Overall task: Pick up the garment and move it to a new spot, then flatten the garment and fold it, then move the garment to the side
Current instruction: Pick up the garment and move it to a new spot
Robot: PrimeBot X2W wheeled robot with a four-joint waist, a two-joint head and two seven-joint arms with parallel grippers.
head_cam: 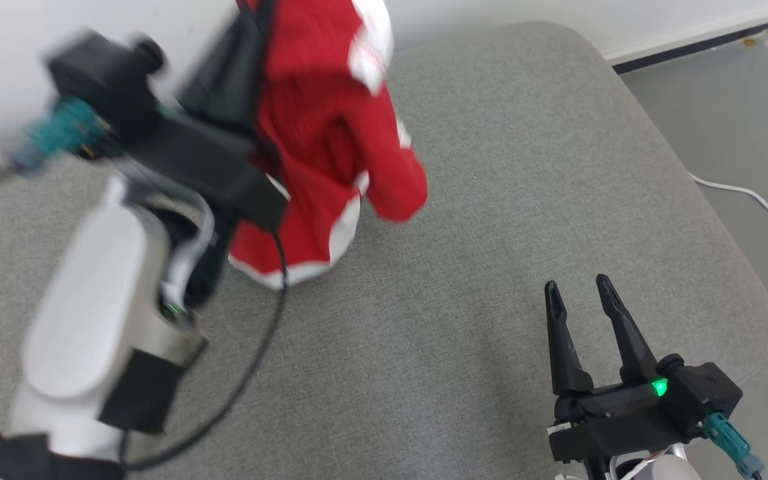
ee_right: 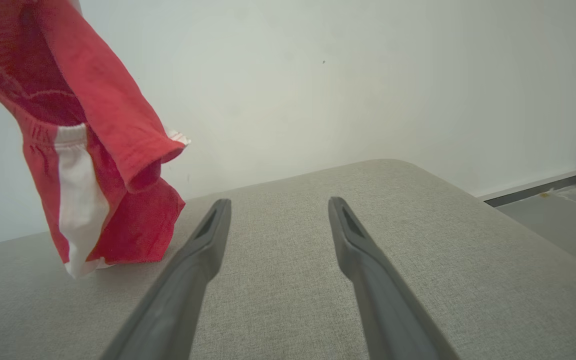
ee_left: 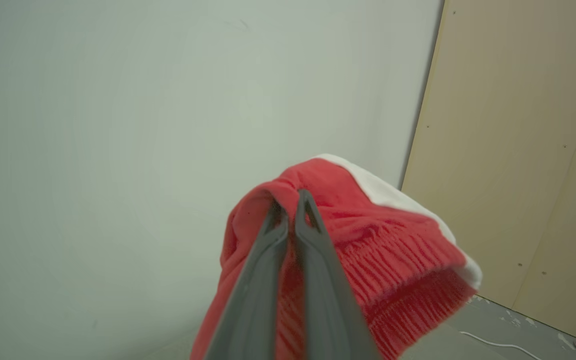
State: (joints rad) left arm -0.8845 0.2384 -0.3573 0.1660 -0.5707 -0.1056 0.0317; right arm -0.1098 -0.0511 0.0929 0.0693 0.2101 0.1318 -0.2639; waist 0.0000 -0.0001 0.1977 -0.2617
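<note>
Holds a red garment (head_cam: 331, 133) with white trim aloft in the left hand (ee_left: 290, 202), pinching a bunched fold near the top between dark fingers pressed together. Lets the rest hang in a loose column over the far left part of the grey cushion (head_cam: 491, 200), close to the back edge by the pale wall, with the white-edged hem so low that contact with the cushion cannot be told from clearance. Shows the right hand (head_cam: 577, 285) spread wide and empty above the near right corner of the cushion, well apart from the cloth. Looks light, soft and limp: a ribbed, fleecy weave in the left wrist view, likely to drape, swing and crumple rather than hold any shape, yet unlikely to slide out of a firm pinch or to suffer from a drop. Hangs from a single point, so probably lands in a heap if simply let go. Calls, by the look of it, for a second grip at a hem corner or along the white side stripe, taken by the free right hand, to stretch the cloth between two points before laying it flat. Appears to be at the first step, the carry to a new spot, with flattening, folding and moving aside not yet begun.
</note>
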